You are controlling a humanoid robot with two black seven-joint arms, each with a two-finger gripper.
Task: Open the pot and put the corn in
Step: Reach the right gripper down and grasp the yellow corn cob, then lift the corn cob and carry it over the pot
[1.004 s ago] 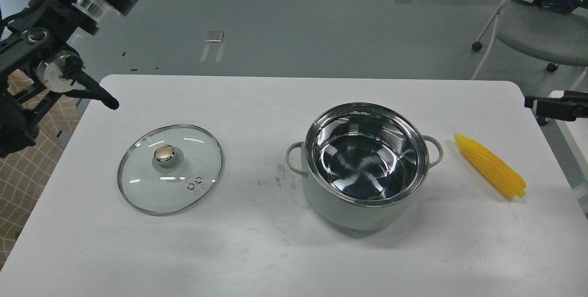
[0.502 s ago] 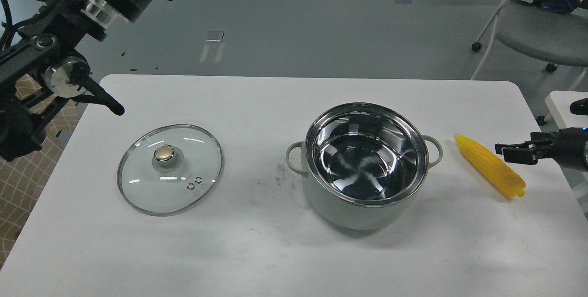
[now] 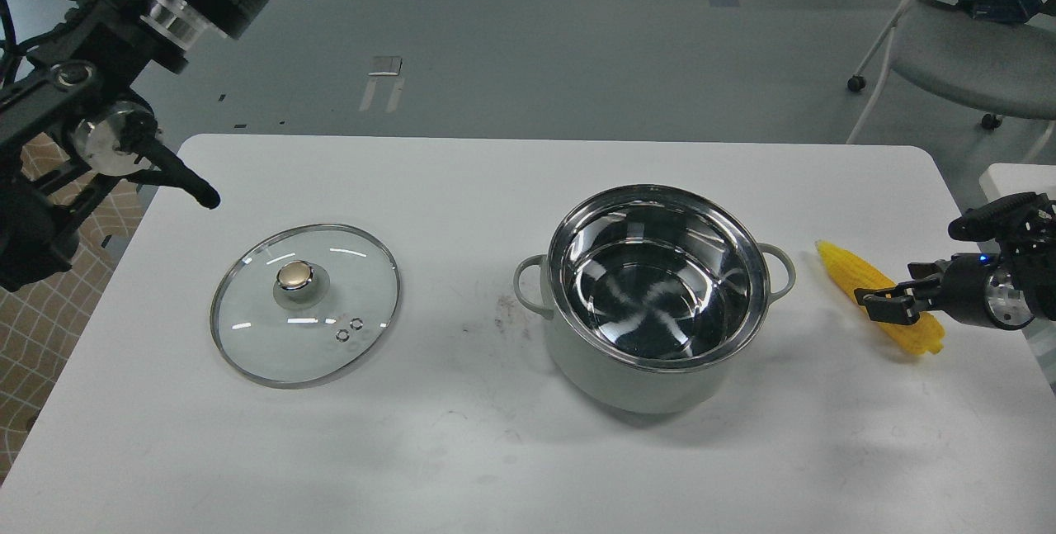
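The pale grey-green pot [image 3: 656, 303] stands uncovered on the white table [image 3: 511, 451], right of centre, with its shiny steel inside showing. The yellow corn [image 3: 850, 274] lies on the table to the right of the pot, its tip pointing to the far left. My right gripper [image 3: 884, 303] comes in from the right edge and is low over the middle of the corn, with its fingers apart and nothing held. My left gripper [image 3: 202, 196] is raised high at the picture's top left, pointing up and away from the table. Its fingers are out of view.
The round glass lid [image 3: 305, 303] with its gold knob lies flat on the table's left part. An office chair [image 3: 973, 55] stands on the floor beyond the far right corner. The table's right edge is close behind the corn.
My right gripper has come in from the right edge, moved left and down, and now reaches over the corn. My left arm has barely shifted. Pot, lid and corn have not moved.
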